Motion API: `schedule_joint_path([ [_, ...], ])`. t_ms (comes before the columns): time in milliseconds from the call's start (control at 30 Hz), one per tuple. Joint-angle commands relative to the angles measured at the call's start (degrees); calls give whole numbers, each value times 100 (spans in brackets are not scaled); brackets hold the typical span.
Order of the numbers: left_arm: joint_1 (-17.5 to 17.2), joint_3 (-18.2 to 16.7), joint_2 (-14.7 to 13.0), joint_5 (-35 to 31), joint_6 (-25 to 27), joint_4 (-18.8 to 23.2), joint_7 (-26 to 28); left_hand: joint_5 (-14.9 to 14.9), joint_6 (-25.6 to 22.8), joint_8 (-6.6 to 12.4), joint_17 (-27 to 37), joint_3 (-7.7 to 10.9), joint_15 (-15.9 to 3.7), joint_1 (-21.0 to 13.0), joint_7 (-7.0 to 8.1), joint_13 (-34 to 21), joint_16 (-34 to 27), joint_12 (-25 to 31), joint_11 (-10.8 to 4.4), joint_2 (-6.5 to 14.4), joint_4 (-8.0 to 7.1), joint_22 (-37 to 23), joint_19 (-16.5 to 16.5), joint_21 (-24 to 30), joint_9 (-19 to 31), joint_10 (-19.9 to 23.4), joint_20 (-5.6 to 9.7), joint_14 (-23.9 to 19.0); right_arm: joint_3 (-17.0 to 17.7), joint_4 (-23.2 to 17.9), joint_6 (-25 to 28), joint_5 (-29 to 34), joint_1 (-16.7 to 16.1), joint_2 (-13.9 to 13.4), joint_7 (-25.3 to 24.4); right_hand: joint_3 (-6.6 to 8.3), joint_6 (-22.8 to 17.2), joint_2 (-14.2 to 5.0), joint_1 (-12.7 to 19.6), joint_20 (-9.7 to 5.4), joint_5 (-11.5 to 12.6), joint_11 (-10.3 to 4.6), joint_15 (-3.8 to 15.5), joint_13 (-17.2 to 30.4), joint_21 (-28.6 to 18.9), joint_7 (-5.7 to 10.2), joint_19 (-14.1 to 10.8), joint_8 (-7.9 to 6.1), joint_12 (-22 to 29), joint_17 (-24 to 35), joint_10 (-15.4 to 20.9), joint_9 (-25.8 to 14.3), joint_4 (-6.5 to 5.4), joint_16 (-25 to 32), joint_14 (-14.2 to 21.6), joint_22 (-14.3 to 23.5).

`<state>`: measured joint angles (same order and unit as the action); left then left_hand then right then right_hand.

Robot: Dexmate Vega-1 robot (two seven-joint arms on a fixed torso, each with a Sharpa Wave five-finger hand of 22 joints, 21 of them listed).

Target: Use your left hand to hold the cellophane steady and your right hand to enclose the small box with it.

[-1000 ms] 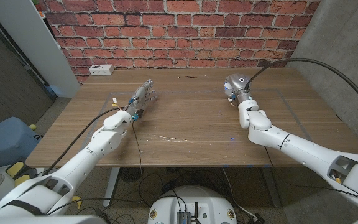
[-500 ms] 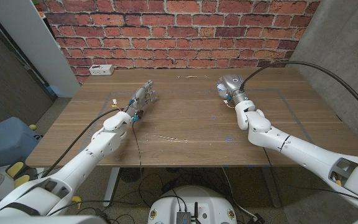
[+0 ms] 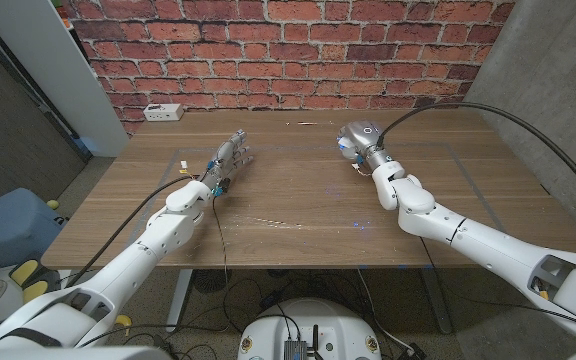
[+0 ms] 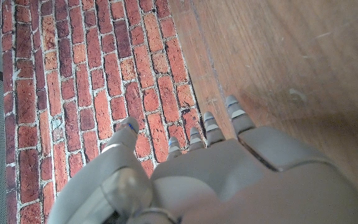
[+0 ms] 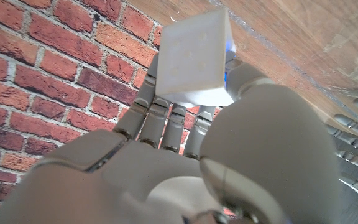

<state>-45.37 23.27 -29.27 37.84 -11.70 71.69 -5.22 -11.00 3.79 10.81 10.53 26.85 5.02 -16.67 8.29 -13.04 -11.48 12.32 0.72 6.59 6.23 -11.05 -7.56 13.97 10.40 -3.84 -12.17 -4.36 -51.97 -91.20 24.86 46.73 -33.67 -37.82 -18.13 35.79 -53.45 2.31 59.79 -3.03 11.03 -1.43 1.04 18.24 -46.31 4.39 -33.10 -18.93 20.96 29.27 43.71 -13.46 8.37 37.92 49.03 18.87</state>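
in the head view we see our right hand [image 3: 360,141] raised over the far right part of the wooden table [image 3: 298,205], but from there we cannot make out what it carries. our right wrist view shows it: a small box [image 5: 197,57], pale and cube-like with a blue edge, sits at the fingers [image 5: 160,118] of that hand, pressed against them and held there, with the brick wall [image 5: 36,68] behind. the cellophane [image 3: 268,222] is hard to see; in the head view we catch only faint glints on the table near its front middle, well apart from the box and between our two arms. in the right wrist view a dull grey line marked on the wood shows beside the box. our left hand [image 3: 230,156] is stretched out over the far left part of the table, fingers apart and holding nothing; the left wrist view shows its fingertips [image 4: 232,106] spread towards the wall above bare wood.
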Motion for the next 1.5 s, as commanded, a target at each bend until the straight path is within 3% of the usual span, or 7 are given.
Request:
schedule_joint_path([
  [33, -37, -11, -8, 18, -30, 21, 1, 5, -21, 10, 20, 54, 22, 37, -8, -13, -11, 38, 15, -17, 9, -30, -56, -11, 2, 21, -17, -32, 28, -97, -494, 204, -38, 0, 99, -22, -110, -1304, 1283, -437, 26, -237, 1225, 38, -55, -44, 26, 30, 11, 871, 312, -20, 3, -13, 587, -7],
  [1500, -270, -62, -73, 60, -82, 235, 78, 3, -26, 2, 24, 74, 32, 69, -12, 45, 13, 26, 27, -16, 22, -31, -64, -26, 1, 25, -17, -60, -43, -167, -2078, 532, -97, 94, 545, -85, -140, -1297, 1323, -443, 36, -231, 1224, 91, -338, -45, 130, 88, -58, 921, 364, -45, 2, -116, 639, -84],
])
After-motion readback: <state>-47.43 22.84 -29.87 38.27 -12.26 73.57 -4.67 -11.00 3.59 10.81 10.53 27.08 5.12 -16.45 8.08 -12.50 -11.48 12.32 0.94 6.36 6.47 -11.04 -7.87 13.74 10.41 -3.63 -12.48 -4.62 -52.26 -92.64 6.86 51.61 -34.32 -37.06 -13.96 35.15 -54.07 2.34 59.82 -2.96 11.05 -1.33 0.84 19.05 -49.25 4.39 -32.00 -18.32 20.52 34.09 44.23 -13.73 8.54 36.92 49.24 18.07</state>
